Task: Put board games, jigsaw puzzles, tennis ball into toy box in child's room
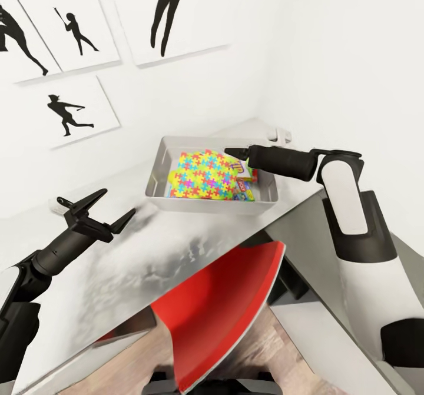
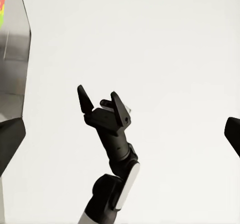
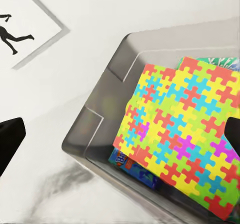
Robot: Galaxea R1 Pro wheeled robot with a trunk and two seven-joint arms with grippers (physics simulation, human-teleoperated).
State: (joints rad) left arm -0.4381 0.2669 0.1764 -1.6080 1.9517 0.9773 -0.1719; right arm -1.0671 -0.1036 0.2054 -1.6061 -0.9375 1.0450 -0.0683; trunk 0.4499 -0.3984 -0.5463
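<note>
White walls hung with black silhouette athlete pictures [image 1: 68, 109] are backing a pale, glossy tabletop [image 1: 176, 248]. Nearest, at about eight o'clock in the head view, the left claw [image 1: 121, 205] is hovering with its fingers spread apart, holding nothing. Farther off, toward twelve o'clock, the grey toy box [image 1: 154, 174] is resting on the tabletop, with a jigsaw puzzle [image 1: 203, 174] lying flat on top of board games [image 3: 137, 170]. The right claw [image 1: 227, 150] is reaching over the box from three o'clock; whether it is parted, I cannot tell. The puzzle looks thin, light and stiff, so pinching an edge seems best. Its long axis is running roughly nine to three.
</note>
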